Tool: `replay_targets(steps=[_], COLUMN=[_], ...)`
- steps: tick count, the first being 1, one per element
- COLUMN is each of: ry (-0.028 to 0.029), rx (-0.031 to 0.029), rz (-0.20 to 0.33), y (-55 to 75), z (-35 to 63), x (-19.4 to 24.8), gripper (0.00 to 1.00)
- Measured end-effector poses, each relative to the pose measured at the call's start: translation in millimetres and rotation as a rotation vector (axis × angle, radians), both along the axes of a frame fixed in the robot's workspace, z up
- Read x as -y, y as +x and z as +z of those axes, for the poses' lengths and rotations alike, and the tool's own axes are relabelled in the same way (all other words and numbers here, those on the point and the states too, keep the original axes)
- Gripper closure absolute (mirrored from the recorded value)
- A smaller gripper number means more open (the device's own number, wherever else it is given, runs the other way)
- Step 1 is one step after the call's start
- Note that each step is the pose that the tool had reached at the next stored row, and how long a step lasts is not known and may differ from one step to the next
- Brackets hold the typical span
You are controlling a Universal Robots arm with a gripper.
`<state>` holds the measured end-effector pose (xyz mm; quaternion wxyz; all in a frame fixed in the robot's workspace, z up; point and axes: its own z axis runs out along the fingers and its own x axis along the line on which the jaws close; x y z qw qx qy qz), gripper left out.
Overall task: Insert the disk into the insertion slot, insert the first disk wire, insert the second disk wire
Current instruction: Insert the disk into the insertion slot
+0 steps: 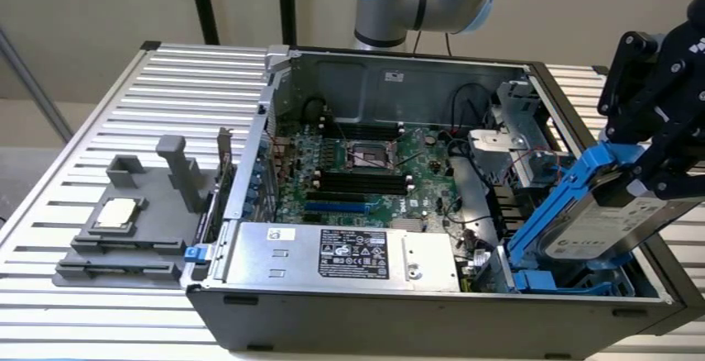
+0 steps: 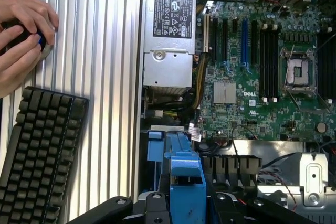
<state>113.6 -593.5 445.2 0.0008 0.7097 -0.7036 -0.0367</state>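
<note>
Slatted table (image 1: pixel 165 80), open case (image 1: pixel 441 311); pincer (image 1: pixel 652 175) clamped on disk (image 1: pixel 595 233), tilted over insertion slot (image 1: pixel 567 282).

Ribbed metal table (image 1: pixel 99 130) set under everything. Plain beige wall (image 1: pixel 88 6) seen behind. Two black poles (image 1: pixel 201 2) stood upright at back; thin grey pole (image 1: pixel 28 74) slanted at exterior view's left. Pale floor (image 1: pixel 22 179) glimpsed beside table. Black keyboard (image 2: pixel 37 156) laid on table. Scene lit evenly, softly.

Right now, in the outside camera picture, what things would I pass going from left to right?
You pass the grey block with posts → the silver box with a black label → the disk in its blue frame.
</note>
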Motion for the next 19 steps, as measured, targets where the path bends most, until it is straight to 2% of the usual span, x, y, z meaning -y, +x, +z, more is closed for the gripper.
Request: replay_targets(steps=[8, 19], ry=[0.0001, 0.0004], rx=[0.0000, 0.0000], rz=[0.002, 0.006], y=[-0.3, -1.1], z=[0.1, -1.0], x=[1.9, 2.5], gripper=[0.68, 0.68])
